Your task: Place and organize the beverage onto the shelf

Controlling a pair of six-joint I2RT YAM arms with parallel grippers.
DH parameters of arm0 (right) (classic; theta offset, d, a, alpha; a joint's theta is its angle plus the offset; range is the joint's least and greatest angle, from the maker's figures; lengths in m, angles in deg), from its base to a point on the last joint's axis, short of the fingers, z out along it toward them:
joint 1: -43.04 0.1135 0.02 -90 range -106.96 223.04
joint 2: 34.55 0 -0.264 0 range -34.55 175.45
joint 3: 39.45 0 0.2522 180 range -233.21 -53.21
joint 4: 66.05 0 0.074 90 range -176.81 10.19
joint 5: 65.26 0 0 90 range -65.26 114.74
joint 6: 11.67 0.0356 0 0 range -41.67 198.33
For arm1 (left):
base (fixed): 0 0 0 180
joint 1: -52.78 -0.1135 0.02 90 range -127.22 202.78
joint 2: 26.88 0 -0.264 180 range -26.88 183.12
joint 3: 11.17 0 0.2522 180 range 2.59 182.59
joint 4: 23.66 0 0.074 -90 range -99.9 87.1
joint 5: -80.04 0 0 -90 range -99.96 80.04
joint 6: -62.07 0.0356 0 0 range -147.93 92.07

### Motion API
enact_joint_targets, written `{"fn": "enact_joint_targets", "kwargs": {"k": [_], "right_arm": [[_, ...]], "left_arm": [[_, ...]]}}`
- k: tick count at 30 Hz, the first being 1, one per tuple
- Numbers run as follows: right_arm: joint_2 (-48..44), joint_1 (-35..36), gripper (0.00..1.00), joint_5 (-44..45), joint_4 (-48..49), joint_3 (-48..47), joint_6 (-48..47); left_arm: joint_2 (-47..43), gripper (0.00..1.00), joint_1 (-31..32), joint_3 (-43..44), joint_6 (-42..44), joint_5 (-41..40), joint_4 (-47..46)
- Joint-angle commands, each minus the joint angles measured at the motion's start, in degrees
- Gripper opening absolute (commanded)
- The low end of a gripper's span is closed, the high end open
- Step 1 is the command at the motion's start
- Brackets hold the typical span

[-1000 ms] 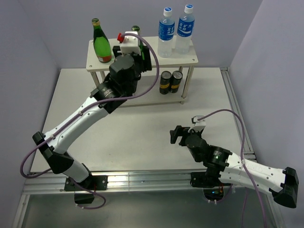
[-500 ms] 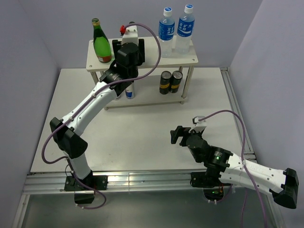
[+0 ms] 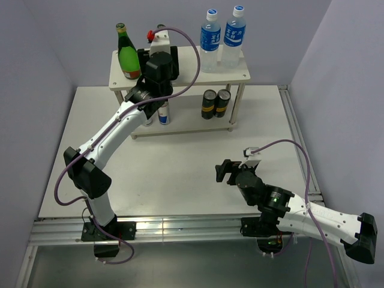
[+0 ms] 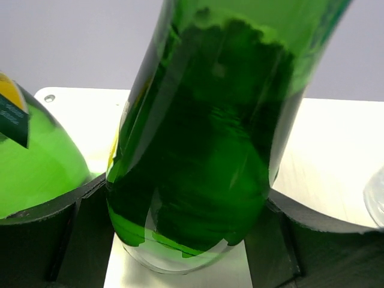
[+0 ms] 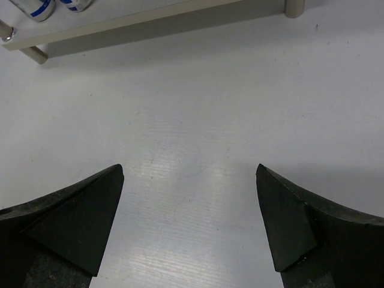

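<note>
The shelf [image 3: 240, 74] stands along the far edge of the tabletop [image 3: 180, 162]. Over the left half of its top board, the left gripper [image 4: 180, 228] is clamped around a green bottle [image 4: 204, 144]. The bottle's base is at the board or just above it; I cannot tell whether it touches.

A second green bottle [image 3: 127, 57] stands at the board's left end and two water bottles [image 3: 210, 39] at its right end. The lower board carries dark cans [image 3: 216, 103] on the right and blue-and-white cans [image 3: 163, 114] on the left.

The right gripper [image 5: 189, 222] hangs spread wide and empty over the tabletop's near right. Every other drink in view is already shelved, so setting down and releasing this bottle looks like the last step.

Top view high, rear, looking down; wrist views close, forward; all share shelf [image 3: 237, 73].
</note>
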Motion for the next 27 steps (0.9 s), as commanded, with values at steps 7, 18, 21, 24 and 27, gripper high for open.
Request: {"fn": "enact_joint_targets", "kwargs": {"k": [7,18,21,24,27], "right_arm": [[-0.5,-0.3,0.98,1.8,1.5,0.3,0.7],[-0.2,-0.4,0.98,1.9,1.5,0.2,0.8],[0.0,-0.4,0.98,2.0,1.7,0.2,0.8],[0.3,-0.4,0.98,2.0,1.7,0.2,0.8],[0.4,-0.4,0.98,1.9,1.7,0.2,0.7]], "left_arm": [[-3.4,0.37,-1.6,-2.0,-2.4,-2.4,-10.3],[-3.1,0.76,-1.9,-4.5,-2.8,-3.3,-10.6],[-3.3,0.92,-1.9,-4.8,-2.7,-4.2,-12.4],[-3.6,0.99,-1.8,-5.5,-2.5,-4.4,-12.6],[-4.0,0.99,-1.9,-5.9,-2.7,-4.5,-12.1]]}}
